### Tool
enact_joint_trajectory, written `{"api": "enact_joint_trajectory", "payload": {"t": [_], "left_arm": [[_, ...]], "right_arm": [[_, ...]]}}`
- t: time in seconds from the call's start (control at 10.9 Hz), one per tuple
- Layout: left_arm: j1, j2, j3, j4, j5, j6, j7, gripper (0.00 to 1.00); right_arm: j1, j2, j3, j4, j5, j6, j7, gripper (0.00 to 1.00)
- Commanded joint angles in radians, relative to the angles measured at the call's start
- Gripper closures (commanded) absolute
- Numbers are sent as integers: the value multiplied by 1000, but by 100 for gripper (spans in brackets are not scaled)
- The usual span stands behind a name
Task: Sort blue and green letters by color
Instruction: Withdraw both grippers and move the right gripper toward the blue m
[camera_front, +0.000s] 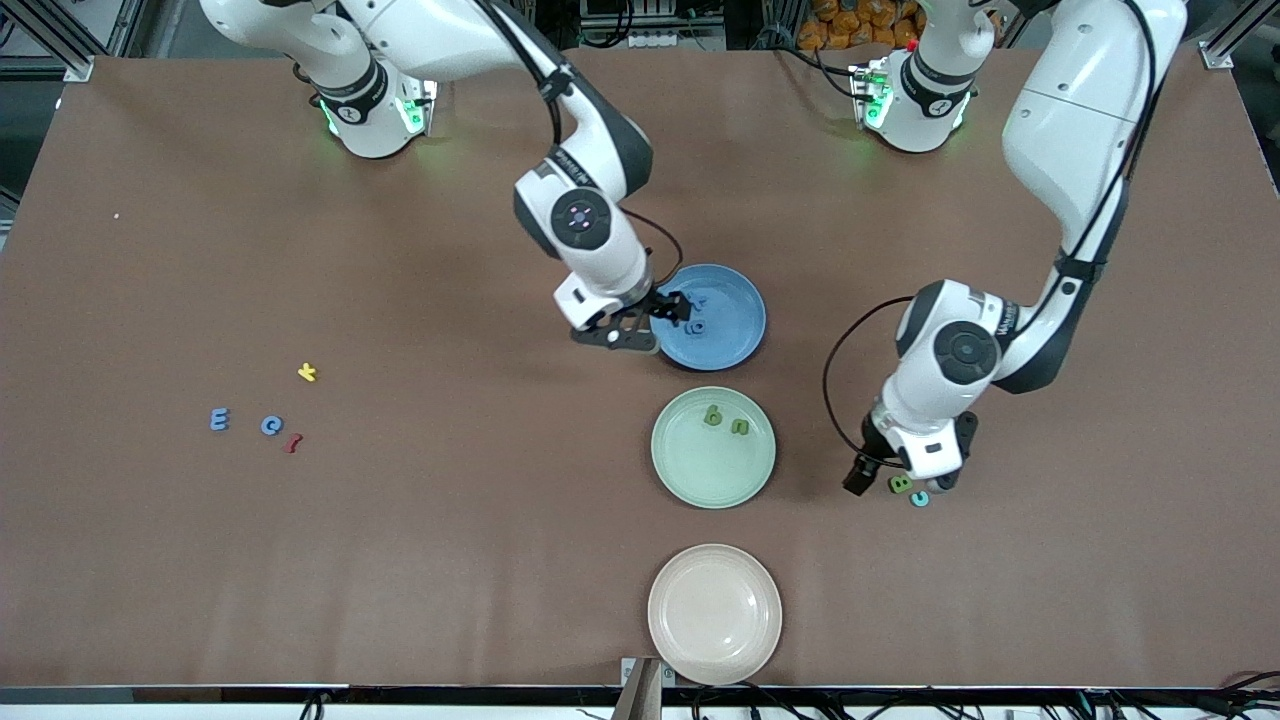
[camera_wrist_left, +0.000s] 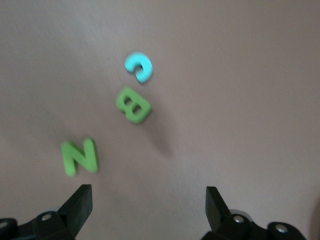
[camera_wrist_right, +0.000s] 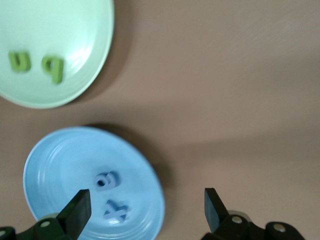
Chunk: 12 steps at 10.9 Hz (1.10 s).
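Two blue letters (camera_front: 697, 322) lie in the blue plate (camera_front: 738, 298); the right wrist view shows them (camera_wrist_right: 105, 180) in that plate (camera_wrist_right: 60, 165). My right gripper (camera_front: 650, 322) hangs open and empty over the plate's rim (camera_wrist_right: 147, 205). Two green letters (camera_front: 726, 420) lie in the green plate (camera_front: 700, 472), also in the right wrist view (camera_wrist_right: 53, 68). A green B (camera_front: 899, 484) lies on the table under my left gripper (camera_front: 908, 472), which is open and empty (camera_wrist_left: 148, 200). The green B (camera_wrist_left: 133, 105) and a green N (camera_wrist_left: 80, 156) lie just ahead of it. A blue E (camera_front: 219, 420) and a blue C (camera_front: 271, 425) lie toward the right arm's end.
A pale turquoise c (camera_front: 919, 497) lies beside the green B. A yellow letter (camera_front: 307, 372) and a red letter (camera_front: 293, 442) lie by the blue E and C. A beige plate (camera_front: 714, 640) stands nearest the front camera, in line with the green plate.
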Motion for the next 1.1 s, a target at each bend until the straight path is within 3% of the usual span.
{"api": "enact_joint_trajectory", "payload": {"t": [0.0, 0.37, 0.74, 1.01], "left_arm": [[50, -44, -9, -59, 28, -11, 0, 0], [39, -27, -7, -66, 28, -11, -29, 0], [36, -12, -1, -65, 28, -14, -91, 0], [30, -18, -1, -56, 68, -140, -115, 0]], "right_arm": [[-109, -90, 11, -43, -2, -94, -81, 0], [-283, -120, 11, -44, -22, -148, -170, 0], [-490, -117, 13, -95, -179, -143, -334, 0], [-619, -117, 13, -101, -247, -143, -439, 0]]}}
